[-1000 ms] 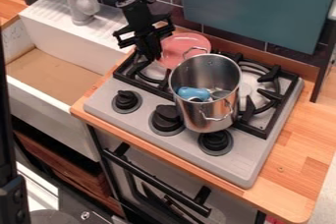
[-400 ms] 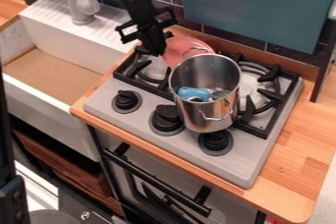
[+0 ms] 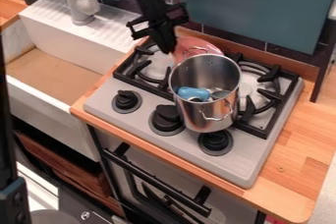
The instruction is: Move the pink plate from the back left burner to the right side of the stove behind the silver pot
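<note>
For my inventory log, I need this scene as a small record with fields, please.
Hand: at left edge of pink plate; grip unclear
Plate position: partly behind metal pot
Pot position: on grey stove
Pot contents: blue object, others unclear
Stove controls: three black knobs
Left of stove: white sink, grey faucet

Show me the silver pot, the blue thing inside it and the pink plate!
Silver pot [image 3: 193, 115], camera view: outer front wall.
Blue thing [image 3: 191, 93], camera view: its middle.
Pink plate [image 3: 195, 42], camera view: its upper part.
</note>
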